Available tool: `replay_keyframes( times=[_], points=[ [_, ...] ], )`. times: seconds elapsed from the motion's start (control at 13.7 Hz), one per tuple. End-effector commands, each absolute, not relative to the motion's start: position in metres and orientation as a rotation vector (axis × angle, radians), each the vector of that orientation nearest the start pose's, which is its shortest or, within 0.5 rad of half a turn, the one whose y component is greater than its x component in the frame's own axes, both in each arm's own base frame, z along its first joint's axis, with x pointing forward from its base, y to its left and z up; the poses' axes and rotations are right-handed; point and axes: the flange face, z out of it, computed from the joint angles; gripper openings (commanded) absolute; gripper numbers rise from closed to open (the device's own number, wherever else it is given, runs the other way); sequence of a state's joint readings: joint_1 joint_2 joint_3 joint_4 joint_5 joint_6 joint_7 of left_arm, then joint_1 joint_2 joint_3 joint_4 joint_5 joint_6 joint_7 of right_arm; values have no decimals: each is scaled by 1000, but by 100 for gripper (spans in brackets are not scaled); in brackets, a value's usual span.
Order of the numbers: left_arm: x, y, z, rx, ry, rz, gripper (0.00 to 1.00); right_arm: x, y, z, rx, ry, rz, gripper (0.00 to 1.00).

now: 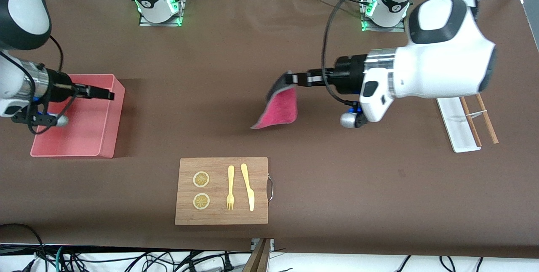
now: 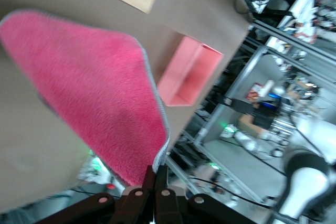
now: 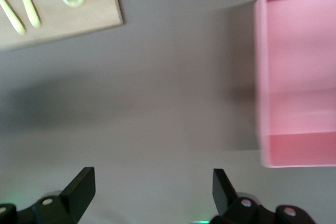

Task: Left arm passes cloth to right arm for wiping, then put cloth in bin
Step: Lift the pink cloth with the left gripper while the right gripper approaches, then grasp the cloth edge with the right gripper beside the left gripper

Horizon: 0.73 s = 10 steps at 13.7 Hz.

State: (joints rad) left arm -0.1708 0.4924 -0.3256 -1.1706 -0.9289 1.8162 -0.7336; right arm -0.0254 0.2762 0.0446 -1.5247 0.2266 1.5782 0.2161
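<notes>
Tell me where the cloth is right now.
The cloth hangs from the left end effector over bare table mid-table, farther from the front camera than the wooden board.

cloth [image 1: 280, 108] hangs over table mid; bin [image 1: 110, 116] twd right arm's end.

Bright, even overhead light; soft shadows beside bin [image 1: 107, 114] and under cloth [image 1: 280, 110]. Both wrist views blurred, possibly motion. Green glow at arm bases.
</notes>
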Motion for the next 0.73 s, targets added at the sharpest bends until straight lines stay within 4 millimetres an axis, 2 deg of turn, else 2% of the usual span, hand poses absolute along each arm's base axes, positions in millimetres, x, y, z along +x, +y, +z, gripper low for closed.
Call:
replay_keyframes(
  times=[0.0, 0.07, 0.22, 0.44, 0.66],
  points=[
    [625, -366, 600, 1943, 530, -595, 0, 636, 68, 480, -2839, 475, 299, 99],
    [623, -375, 604, 1883, 564, -617, 0, 640, 86, 475, -2824, 493, 279, 99],
    [614, -400, 611, 1805, 596, -625, 0, 646, 107, 474, -2730, 588, 261, 99],
    [607, -426, 607, 1739, 624, -626, 0, 651, 139, 491, -2630, 678, 203, 99],
    [607, -433, 600, 1727, 638, -626, 0, 650, 165, 514, -2542, 793, 222, 99]
  ],
)
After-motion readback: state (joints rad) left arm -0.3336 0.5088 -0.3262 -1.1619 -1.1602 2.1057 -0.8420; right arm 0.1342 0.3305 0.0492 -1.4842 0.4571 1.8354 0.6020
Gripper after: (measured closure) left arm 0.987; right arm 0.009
